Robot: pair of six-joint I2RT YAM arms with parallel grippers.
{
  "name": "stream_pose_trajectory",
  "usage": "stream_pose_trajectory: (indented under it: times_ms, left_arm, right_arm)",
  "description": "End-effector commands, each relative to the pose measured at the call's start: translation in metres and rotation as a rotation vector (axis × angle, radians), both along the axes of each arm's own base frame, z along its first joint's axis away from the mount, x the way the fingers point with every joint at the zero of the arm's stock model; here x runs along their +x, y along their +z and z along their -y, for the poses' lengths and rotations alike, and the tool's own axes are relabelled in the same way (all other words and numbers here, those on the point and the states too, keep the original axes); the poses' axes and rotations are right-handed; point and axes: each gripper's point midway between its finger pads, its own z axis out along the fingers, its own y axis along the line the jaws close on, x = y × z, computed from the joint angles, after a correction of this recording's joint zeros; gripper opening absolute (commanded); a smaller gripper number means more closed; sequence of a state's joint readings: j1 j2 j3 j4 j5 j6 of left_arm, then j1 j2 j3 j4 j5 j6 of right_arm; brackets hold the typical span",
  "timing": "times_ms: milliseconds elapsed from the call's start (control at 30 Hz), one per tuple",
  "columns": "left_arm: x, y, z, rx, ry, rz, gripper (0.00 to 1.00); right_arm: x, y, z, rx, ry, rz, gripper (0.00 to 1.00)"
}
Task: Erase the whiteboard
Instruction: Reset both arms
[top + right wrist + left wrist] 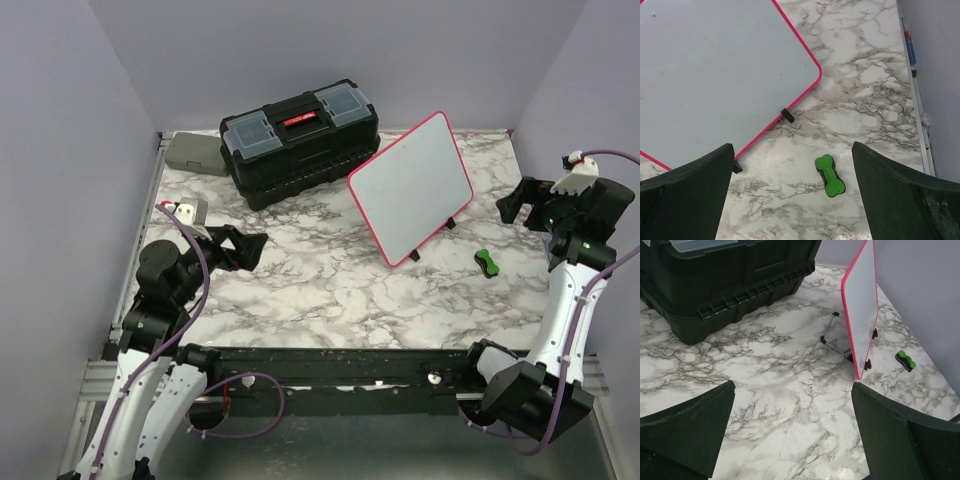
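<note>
Whiteboard (410, 185) stands propped on its wire stand toward the far right corner of the tabletop (330, 290). It's tilted back, face toward the near edge, with the lower corner pointing at the tabletop's middle. In the top and right wrist views the face reads blank: no red writing, maybe a speck or two, too small to call.

Green eraser (486, 263) lies flat on the tabletop near the right edge, just beside the board's lower right foot but not touching it. Nothing holds it.

Left end effector (250, 250) hovers by the left edge w/ fingers spread wide, nothing between them, well apart from the board. Right end effector (515, 205) hangs above the right edge, also released and empty. Its cam looks down on the board's lower right corner and the eraser.

Black toolbox (300, 140) sits shut at the far edge, about mid-width, just left of the board. A small grey case (197, 153) is in the far left corner. What looks like a pen (910, 47) lies along the right edge rail.

Our read: w/ the face this clean, the wipe looks done or nearly so, and the arms sit clear of the work. If any marks remain, the next move falls to the right arm, since it's nearest. It'd drop over the eraser, line the fingers across its narrow waist and clench. Then it'd press the pad flat to the tilted face w/o shoving the board back on its light stand. The left arm could brace the frame's top edge.
</note>
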State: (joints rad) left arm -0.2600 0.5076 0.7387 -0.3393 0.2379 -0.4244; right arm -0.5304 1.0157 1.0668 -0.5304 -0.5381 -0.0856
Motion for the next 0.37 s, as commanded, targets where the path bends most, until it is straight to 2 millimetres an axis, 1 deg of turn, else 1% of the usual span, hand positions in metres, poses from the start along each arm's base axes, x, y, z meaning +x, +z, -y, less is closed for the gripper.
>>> stream_pose_trajectory:
  times_ms: [0,333]
  left_arm:
    - [0.0046,-0.0037,-0.0075,0.003,0.045,0.006,0.99]
    - [0.0083,-0.0108,-0.008,0.004,0.051,0.011,0.99]
  right_arm:
    - [0.0013,0.0003,0.0072,-0.016,-0.035,0.02,1.0]
    - [0.0045,-0.0064,0.0077,0.002,-0.04,0.022,1.0]
